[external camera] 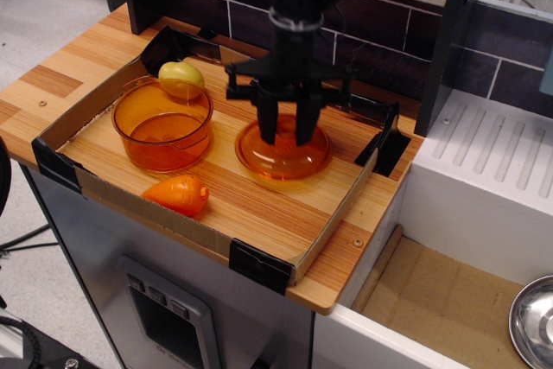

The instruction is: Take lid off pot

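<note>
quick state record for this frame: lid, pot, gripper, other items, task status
lid: off the pot, low over or on the wooden tray floor, right of the pot
pot: open, upright, left part of tray
gripper: directly over the lid's centre, fingers down at the knob; grip state unclear
other items: carrot toy in front of the pot; yellow-green fruit toy behind it; metal bowl at lower right
task status: lid removed, release not confirmed

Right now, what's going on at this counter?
A single robot arm's gripper is down on the orange lid, fingers around its centre; whether it is gripping or letting go cannot be told. The lid is off the pot and sits low on the wooden tray, to the pot's right. The pot stands open at the tray's left. A yellow-green toy fruit lies behind the pot and an orange carrot toy in front of it.
</note>
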Available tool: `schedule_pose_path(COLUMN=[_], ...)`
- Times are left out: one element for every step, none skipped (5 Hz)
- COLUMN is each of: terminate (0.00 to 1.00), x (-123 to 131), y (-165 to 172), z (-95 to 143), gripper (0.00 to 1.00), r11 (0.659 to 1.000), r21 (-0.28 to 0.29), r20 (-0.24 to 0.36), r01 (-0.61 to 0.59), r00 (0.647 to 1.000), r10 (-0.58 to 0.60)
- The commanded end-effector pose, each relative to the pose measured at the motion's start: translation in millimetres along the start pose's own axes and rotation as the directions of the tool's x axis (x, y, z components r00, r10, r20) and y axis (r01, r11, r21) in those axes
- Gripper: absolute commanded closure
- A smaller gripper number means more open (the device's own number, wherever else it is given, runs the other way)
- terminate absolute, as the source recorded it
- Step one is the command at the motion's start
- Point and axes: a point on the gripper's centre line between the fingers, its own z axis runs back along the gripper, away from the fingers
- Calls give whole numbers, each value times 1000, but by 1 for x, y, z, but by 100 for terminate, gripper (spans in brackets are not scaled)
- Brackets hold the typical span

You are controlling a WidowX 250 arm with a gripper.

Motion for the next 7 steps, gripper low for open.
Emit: schedule_pose_path(terminate=[0,0,0,0,0,0,0], x=[5,4,2,3,7,7,7], y=[-8,1,11,21,31,31,31], z=[9,31,63,93,113,113,113], gripper=[0,0,0,0,0,0,0], r11=[999,996,991,981,976,976,976], r21=[-34,-91,-133,-192,-212,-212,-212], r20=[96,49,44,97,117,117,117], r01=[20,10,-4,-20,-42,-42,-42], r00=[995,999,999,995,991,991,991], r10=[-17,-5,10,40,68,68,68])
